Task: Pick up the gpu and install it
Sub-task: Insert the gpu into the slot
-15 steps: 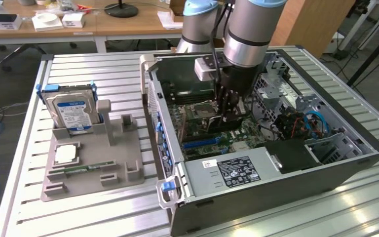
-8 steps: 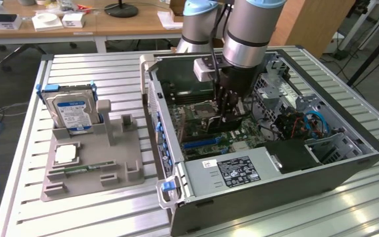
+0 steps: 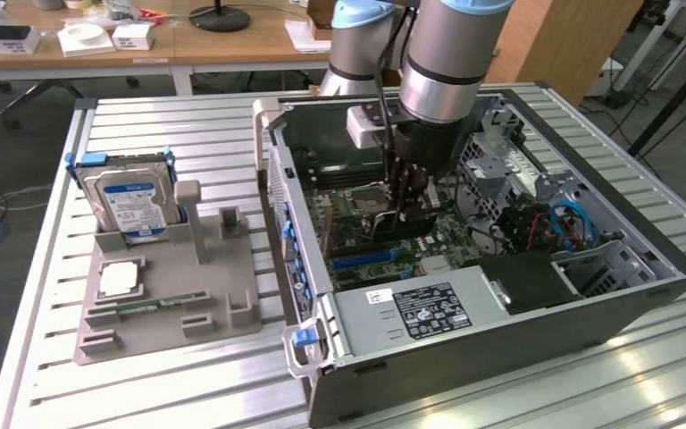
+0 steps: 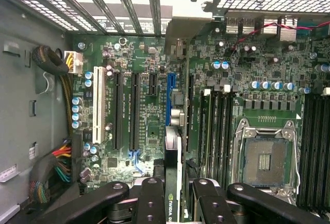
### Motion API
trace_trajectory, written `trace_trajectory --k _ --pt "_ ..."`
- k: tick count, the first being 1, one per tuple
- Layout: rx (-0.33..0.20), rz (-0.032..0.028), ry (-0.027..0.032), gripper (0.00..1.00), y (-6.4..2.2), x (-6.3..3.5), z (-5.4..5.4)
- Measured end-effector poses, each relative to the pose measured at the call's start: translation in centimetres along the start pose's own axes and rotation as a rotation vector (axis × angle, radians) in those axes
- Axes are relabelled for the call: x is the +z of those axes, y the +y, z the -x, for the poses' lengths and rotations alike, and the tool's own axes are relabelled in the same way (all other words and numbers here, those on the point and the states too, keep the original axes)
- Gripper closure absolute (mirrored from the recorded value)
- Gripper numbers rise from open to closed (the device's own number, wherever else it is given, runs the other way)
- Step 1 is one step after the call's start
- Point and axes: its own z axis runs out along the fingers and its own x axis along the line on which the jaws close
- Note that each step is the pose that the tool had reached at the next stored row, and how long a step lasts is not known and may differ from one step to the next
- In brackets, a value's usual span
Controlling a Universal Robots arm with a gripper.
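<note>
Inside the open computer case, over the green motherboard, the tool is clamped on the gpu. The card is held edge-on, in line with the blue slot and beside the empty CPU socket; whether it touches the slot cannot be told. On the exterior view's left, a grey tray carries an upright hard drive and a flat silver chip. Case and tray sit on a slatted metal surface. Wooden desks stand behind.
</note>
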Motion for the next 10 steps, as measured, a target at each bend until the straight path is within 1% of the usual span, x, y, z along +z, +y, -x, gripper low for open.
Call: trace_trajectory --k 8,10 --pt "0.0 0.0 0.0001 0.74 0.05 0.0 -0.17" --pt "0.0 -0.0017 0.0002 0.74 0.22 0.0 -0.18"
